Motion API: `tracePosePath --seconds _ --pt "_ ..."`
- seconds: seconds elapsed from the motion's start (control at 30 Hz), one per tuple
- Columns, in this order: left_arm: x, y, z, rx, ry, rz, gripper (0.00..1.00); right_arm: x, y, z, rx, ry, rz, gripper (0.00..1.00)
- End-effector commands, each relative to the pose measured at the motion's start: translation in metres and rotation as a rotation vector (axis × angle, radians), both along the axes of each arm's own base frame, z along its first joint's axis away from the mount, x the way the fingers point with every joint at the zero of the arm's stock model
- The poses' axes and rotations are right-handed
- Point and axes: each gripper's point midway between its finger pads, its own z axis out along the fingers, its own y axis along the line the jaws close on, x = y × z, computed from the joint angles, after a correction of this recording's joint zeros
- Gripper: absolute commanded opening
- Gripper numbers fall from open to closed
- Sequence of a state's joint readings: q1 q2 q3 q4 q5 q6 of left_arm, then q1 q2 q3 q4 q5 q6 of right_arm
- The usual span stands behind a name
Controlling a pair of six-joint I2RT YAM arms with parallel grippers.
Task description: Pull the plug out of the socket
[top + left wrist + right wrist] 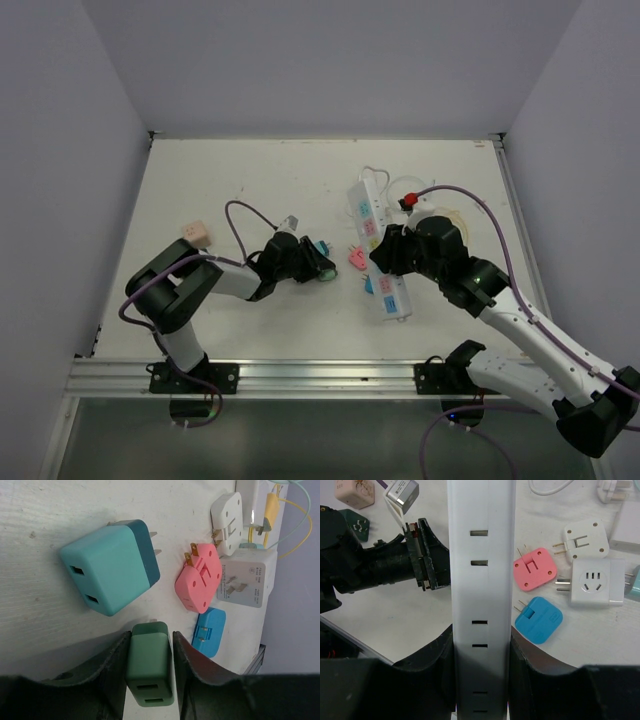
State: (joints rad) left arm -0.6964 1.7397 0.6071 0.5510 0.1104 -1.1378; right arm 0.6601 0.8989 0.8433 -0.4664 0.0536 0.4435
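The socket is a long white power strip [383,262] held up in the air right of the table's middle, with its white cord [375,178] at the far end. My right gripper [392,250] is shut across it; in the right wrist view the strip [480,555] runs upright between the fingers [480,632], slots showing. My left gripper [320,268] sits left of the strip. In the left wrist view it [150,636] is shut on a small dark green plug [150,665], prongs pointing away. The plug is apart from the strip.
Loose adapters lie around: a teal cube [110,572], a pink plug [200,577], a blue plug [210,632], a white plug [227,517] and a white adapter [245,577]. A pale pink cube [197,233] sits at the left. Yellow and white cables lie by the right wall.
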Motion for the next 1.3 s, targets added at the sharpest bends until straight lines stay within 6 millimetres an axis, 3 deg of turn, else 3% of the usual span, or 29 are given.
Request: tracePosePath --seconds 0.0,0.17,0.27,0.47,0.57,0.6,0.67,0.7,0.87,0.9,1.0,1.03,1.07,1.1,1.13,1.17,1.23,1.27 --pt "-0.002 -0.006 0.006 -0.033 -0.022 -0.015 0.43 0.010 0.006 0.045 0.065 -0.114 0.007 0.00" --pt "-0.007 0.007 0.015 -0.007 -0.054 -0.005 0.71 0.014 0.010 0.047 0.065 -0.108 0.014 0.00" --pt "-0.011 0.011 0.024 -0.003 -0.066 -0.002 0.81 0.017 0.015 0.048 0.068 -0.102 0.023 0.00" --pt "-0.008 0.022 0.049 0.031 -0.131 0.012 0.98 0.029 0.028 0.056 0.056 -0.094 0.048 0.00" --pt "-0.006 0.032 0.067 0.063 -0.165 0.032 1.00 0.034 0.040 0.061 0.062 -0.076 0.078 0.00" --pt "-0.005 0.040 0.076 0.074 -0.159 0.044 1.00 0.039 0.047 0.054 0.059 -0.048 0.086 0.00" --pt "-0.004 0.053 0.082 0.099 -0.146 0.063 1.00 0.044 0.056 0.063 0.083 -0.049 0.097 0.00" --pt "0.002 0.075 0.085 0.139 -0.134 0.123 1.00 0.050 0.064 0.059 0.098 -0.030 0.100 0.00" --pt "0.015 0.141 0.128 0.281 -0.223 0.267 1.00 0.068 0.101 0.070 0.149 -0.012 0.152 0.00" --pt "0.011 0.150 0.144 0.290 -0.250 0.282 1.00 0.072 0.108 0.072 0.151 -0.016 0.159 0.00" --pt "0.006 0.181 0.169 0.364 -0.309 0.322 1.00 0.082 0.143 0.077 0.167 -0.031 0.195 0.00" --pt "0.007 0.188 0.185 0.375 -0.339 0.339 1.00 0.086 0.153 0.087 0.184 -0.052 0.207 0.00" --pt "0.005 0.195 0.192 0.415 -0.367 0.335 1.00 0.089 0.168 0.075 0.171 -0.031 0.223 0.00" --pt "0.001 0.206 0.206 0.442 -0.394 0.362 1.00 0.094 0.176 0.077 0.172 -0.045 0.222 0.00" --pt "-0.001 0.212 0.212 0.465 -0.412 0.373 1.00 0.099 0.185 0.090 0.191 -0.071 0.228 0.00" --pt "-0.003 0.223 0.215 0.516 -0.436 0.390 1.00 0.103 0.200 0.074 0.174 -0.049 0.243 0.00" --pt "-0.011 0.236 0.225 0.549 -0.479 0.420 1.00 0.113 0.217 0.084 0.198 -0.084 0.248 0.00" --pt "-0.014 0.243 0.226 0.581 -0.498 0.427 1.00 0.116 0.229 0.070 0.184 -0.067 0.252 0.00"
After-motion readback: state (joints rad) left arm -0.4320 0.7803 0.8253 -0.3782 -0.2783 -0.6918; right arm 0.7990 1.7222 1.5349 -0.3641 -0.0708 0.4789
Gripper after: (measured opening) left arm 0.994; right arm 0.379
